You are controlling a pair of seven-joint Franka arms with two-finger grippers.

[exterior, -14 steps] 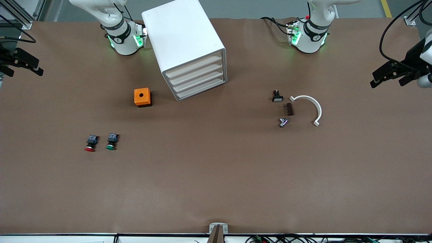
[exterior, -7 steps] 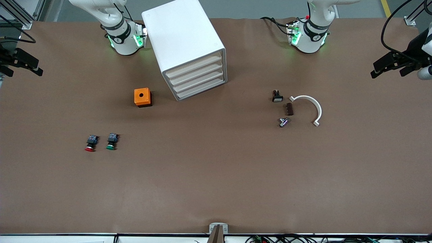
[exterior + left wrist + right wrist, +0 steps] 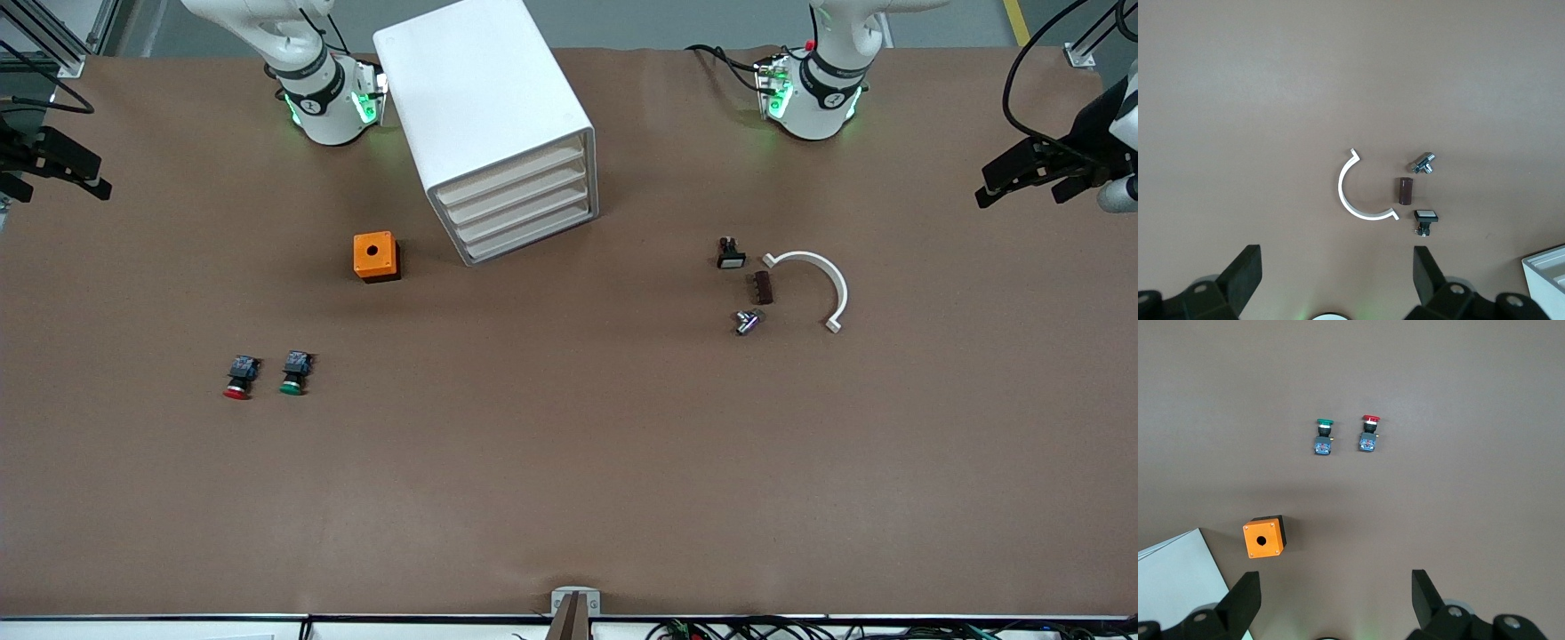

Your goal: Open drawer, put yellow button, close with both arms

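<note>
The white cabinet [image 3: 480, 89] stands between the arm bases. Its four drawers are all shut, and the drawer [image 3: 511, 173] is the uppermost front. The yellow button is the orange box with a hole beside the cabinet. My left gripper [image 3: 1022, 182] hangs open and empty over the table's edge at the left arm's end. It also shows in the left wrist view [image 3: 1336, 273] with its jaws wide apart. My right gripper [image 3: 62, 173] hangs open and empty over the table's edge at the right arm's end. The right wrist view [image 3: 1333, 597] shows its jaws wide apart too.
The orange box [image 3: 375, 256] with a hole sits beside the cabinet. A red-capped button [image 3: 238, 377] and a green-capped button [image 3: 293, 372] lie nearer the camera. Toward the left arm's end lie a white half ring [image 3: 818, 276], a white-capped switch [image 3: 730, 253], a brown block [image 3: 762, 287] and a metal piece [image 3: 746, 321].
My left gripper has drifted a little toward the robots' side of the table. My right gripper has barely moved. Nothing on the table has moved.
</note>
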